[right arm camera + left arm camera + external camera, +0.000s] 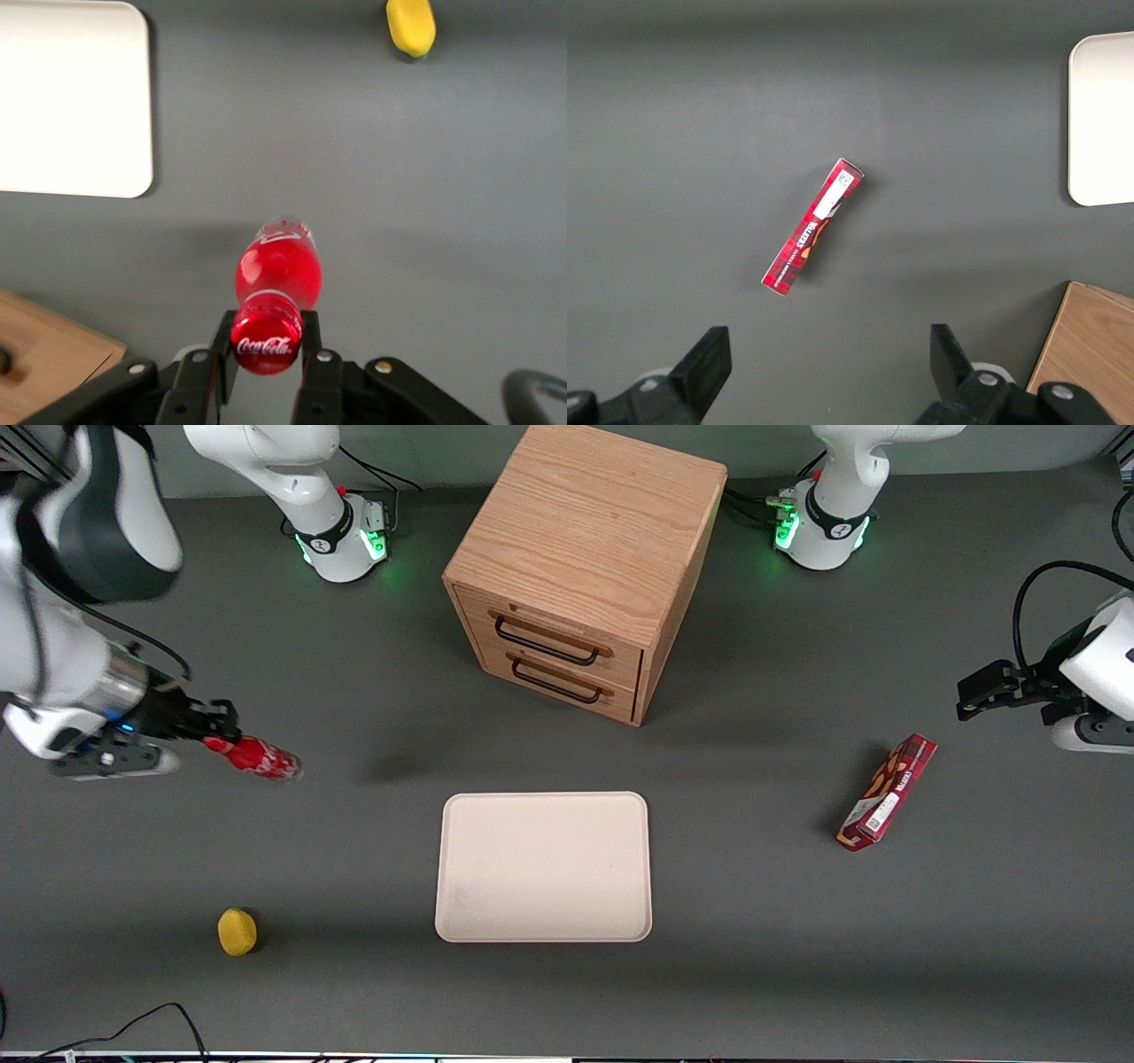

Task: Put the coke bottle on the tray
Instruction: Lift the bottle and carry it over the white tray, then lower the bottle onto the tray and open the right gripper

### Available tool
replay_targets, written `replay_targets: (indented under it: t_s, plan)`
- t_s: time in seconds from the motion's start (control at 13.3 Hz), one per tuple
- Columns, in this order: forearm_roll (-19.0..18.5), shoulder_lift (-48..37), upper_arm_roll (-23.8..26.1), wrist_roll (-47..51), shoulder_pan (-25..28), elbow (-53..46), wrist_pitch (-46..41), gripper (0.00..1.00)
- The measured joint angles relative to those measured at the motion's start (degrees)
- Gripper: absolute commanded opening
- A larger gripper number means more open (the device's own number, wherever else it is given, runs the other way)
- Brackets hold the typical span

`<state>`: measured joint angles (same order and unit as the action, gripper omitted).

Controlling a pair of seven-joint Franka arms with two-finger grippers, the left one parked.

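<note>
My right gripper (215, 735) is shut on the red cap end of the coke bottle (259, 757) and holds it tilted above the table, toward the working arm's end. In the right wrist view the gripper (266, 341) clamps the cap, and the bottle (276, 270) reaches out from it with its clear base pointing away. The pale pinkish-beige tray (544, 866) lies flat at the table's middle, near the front camera, and nothing lies on it. It also shows in the right wrist view (71, 97) and the left wrist view (1103, 115).
A wooden two-drawer cabinet (585, 567) stands farther from the camera than the tray. A red snack box (888, 791) lies toward the parked arm's end. A small yellow object (237, 931) lies near the front, nearer the camera than the bottle.
</note>
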<state>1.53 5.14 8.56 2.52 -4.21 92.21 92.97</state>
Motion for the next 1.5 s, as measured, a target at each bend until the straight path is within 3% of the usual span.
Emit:
replay_targets:
  t_s: [0.22, 0.45, 0.75, 0.9, 1.5]
  plan:
    - [-0.1, 7.1, 0.1, 3.8, 2.1, -17.3, -13.2, 0.00]
    - [-2.3, 17.5, -0.1, 12.5, 8.3, -26.5, -13.3, 0.00]
    - [-3.5, 33.9, -3.5, 30.7, 22.6, -34.1, 1.9, 0.00]
    - [-3.7, 40.2, -4.5, 36.6, 26.4, -35.3, 9.9, 0.00]
    - [-3.8, 45.8, -6.7, 38.3, 26.9, -37.4, 19.7, 0.00]
